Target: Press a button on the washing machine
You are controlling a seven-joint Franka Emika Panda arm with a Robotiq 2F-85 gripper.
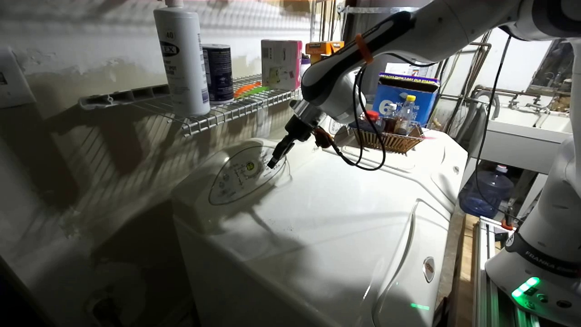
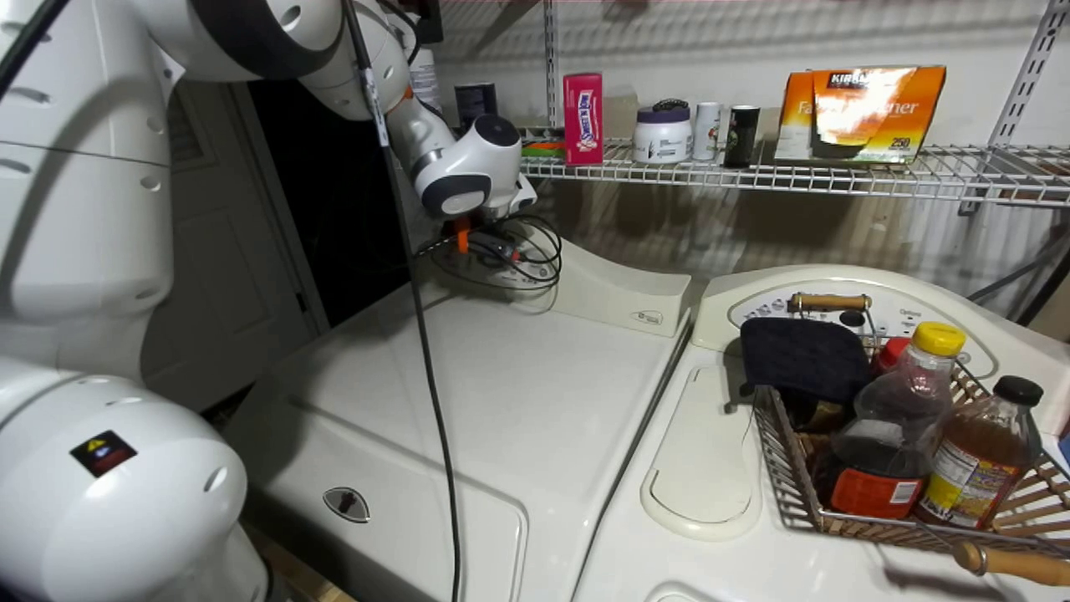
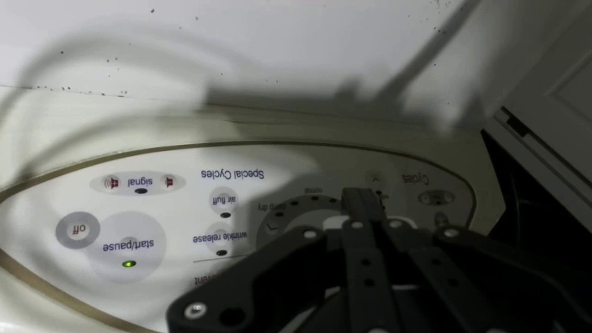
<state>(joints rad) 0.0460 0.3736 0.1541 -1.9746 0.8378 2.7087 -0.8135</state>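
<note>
"Patchy wall [image 1: 113, 68], striped with hard light: a tight laundry corner. Where's the washing machine [image 1: 317, 204]?"

"Under the fingers [image 3: 363, 203], stretching from them toward the robot's base [image 1: 540, 259], with its oval control panel [image 3: 180, 217] just below their tips. Its 'air fluff' label [image 3: 224, 200] suggests it's really a dryer."

"How are they set?"

"Drawn together into one narrow tip, with nothing visible between. That suits pressing, I'd say: a single blunt point for a single button."

"Touching?"

"I can't tell. In the wrist view, where the lettering stands upside down, they hide part of the dial ring [image 3: 296, 209]; the start/pause button [image 3: 127, 245] and the off button [image 3: 77, 230] lie well to their left. The task doesn't name a button, but if it's start/pause, they must shift sideways first, and off is close enough to catch by mistake."

"Why the cable loop [image 1: 370, 169] near them?"

"Slack, probably, so the arm [image 1: 435, 32] can turn freely. It could snag."

"And farther out?"

"Well to one side of them, a second machine [image 2: 702, 456] carries a basket [image 1: 399, 143], which keeps bottles [image 2: 890, 456] gathered and away from the fingers. Higher than them, along the wall, the wire shelf [image 1: 243, 109] stores a white bottle [image 1: 184, 63] and an orange box [image 2: 861, 113], presumably so the machine tops stay reachable."
</note>
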